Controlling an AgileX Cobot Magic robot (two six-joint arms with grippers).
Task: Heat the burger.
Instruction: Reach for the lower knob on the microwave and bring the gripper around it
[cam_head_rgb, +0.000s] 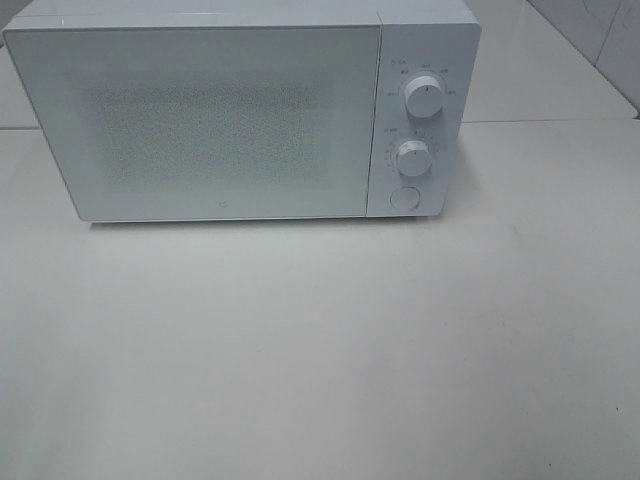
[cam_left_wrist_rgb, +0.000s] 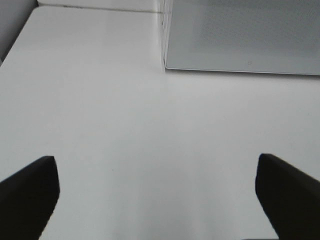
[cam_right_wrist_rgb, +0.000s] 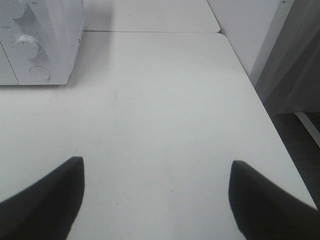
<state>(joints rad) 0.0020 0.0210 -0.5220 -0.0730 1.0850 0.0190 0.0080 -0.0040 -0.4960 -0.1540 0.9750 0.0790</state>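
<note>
The burger is out of view in all three views. A white microwave (cam_head_rgb: 240, 110) stands at the back of the white table, its door shut, with two dials (cam_head_rgb: 424, 97) and a round button (cam_head_rgb: 404, 197) on its right panel. Neither gripper shows in the exterior high view. In the left wrist view my left gripper (cam_left_wrist_rgb: 155, 195) is open and empty over bare table, the microwave door (cam_left_wrist_rgb: 240, 35) ahead of it. In the right wrist view my right gripper (cam_right_wrist_rgb: 157, 200) is open and empty, with the microwave's control panel (cam_right_wrist_rgb: 30, 45) ahead to one side.
The white table (cam_head_rgb: 320, 350) stretches in front of the microwave. A seam runs across the table behind the microwave (cam_right_wrist_rgb: 150, 31). The table's right edge (cam_right_wrist_rgb: 265, 110) drops off beside a wall and dark floor.
</note>
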